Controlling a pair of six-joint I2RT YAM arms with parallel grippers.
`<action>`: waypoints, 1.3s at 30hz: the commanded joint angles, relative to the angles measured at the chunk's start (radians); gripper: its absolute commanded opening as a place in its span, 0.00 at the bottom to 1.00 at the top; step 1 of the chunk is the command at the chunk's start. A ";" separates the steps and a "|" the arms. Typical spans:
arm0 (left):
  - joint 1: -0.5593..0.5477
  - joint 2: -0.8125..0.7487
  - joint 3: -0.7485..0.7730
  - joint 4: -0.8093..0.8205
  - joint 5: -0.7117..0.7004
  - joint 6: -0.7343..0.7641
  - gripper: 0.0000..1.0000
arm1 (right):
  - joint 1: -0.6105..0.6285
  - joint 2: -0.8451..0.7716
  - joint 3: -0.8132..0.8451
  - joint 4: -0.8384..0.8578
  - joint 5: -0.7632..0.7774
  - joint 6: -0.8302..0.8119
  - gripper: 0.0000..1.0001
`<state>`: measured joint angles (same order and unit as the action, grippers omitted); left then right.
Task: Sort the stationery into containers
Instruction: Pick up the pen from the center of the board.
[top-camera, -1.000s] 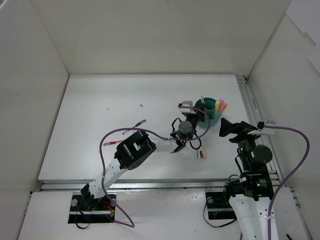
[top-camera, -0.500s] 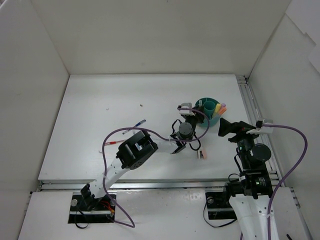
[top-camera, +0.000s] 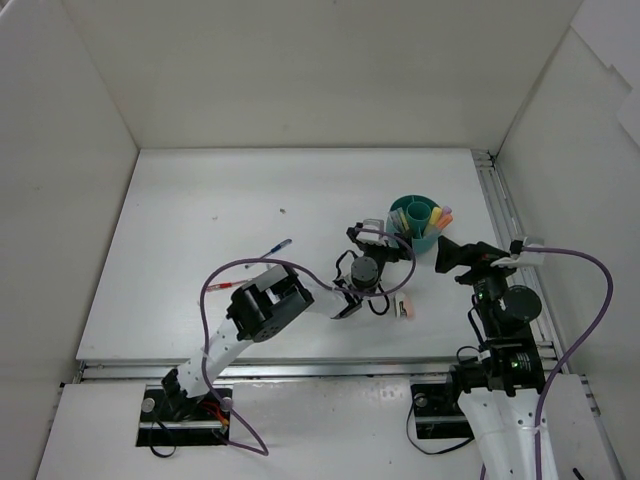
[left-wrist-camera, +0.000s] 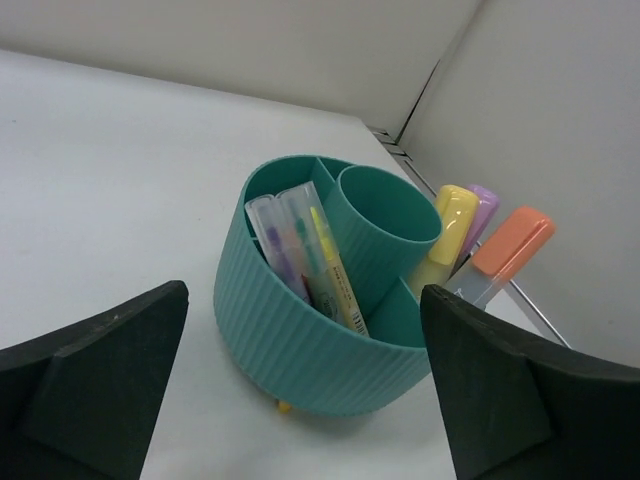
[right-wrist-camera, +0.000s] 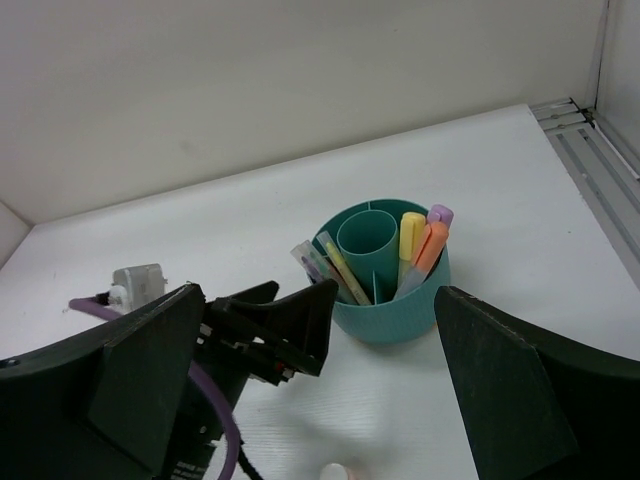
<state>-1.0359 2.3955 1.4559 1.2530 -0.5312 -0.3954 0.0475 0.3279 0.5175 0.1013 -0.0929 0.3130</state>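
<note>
The teal container (top-camera: 418, 224) stands at the right of the table. Its left compartment holds clear highlighters with yellow and purple ink (left-wrist-camera: 318, 262). Its right side holds yellow (left-wrist-camera: 447, 232), purple (left-wrist-camera: 484, 204) and orange (left-wrist-camera: 508, 248) markers. My left gripper (top-camera: 388, 243) is open just in front of the container (left-wrist-camera: 320, 340), nothing between its fingers (left-wrist-camera: 100, 385). My right gripper (top-camera: 447, 256) is open, near and right of the container (right-wrist-camera: 392, 300), and holds nothing. On the table lie a blue pen (top-camera: 279, 247), a red pen (top-camera: 222, 286) and a small eraser (top-camera: 404, 309).
White walls close in the table on three sides, with a metal rail (top-camera: 497, 215) along the right edge. The left gripper's body (right-wrist-camera: 265, 335) shows in the right wrist view. A small yellow bit (left-wrist-camera: 284, 406) lies at the container's base.
My left gripper opened. The left wrist drew back slightly toward the near edge. The right arm barely moved.
</note>
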 joint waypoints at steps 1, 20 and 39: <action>-0.012 -0.215 -0.043 0.255 0.016 0.073 1.00 | 0.006 0.052 0.052 0.048 -0.010 -0.014 0.98; 0.158 -1.179 -0.336 -1.428 -0.087 -0.288 1.00 | 0.447 0.756 0.369 0.026 0.057 -0.167 0.98; 0.557 -1.796 -0.644 -2.080 -0.098 -0.614 1.00 | 0.867 1.801 1.125 -0.081 0.332 -0.063 0.98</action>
<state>-0.5022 0.6098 0.8078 -0.7868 -0.6254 -0.9981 0.8970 2.1048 1.5589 0.0090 0.1501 0.2081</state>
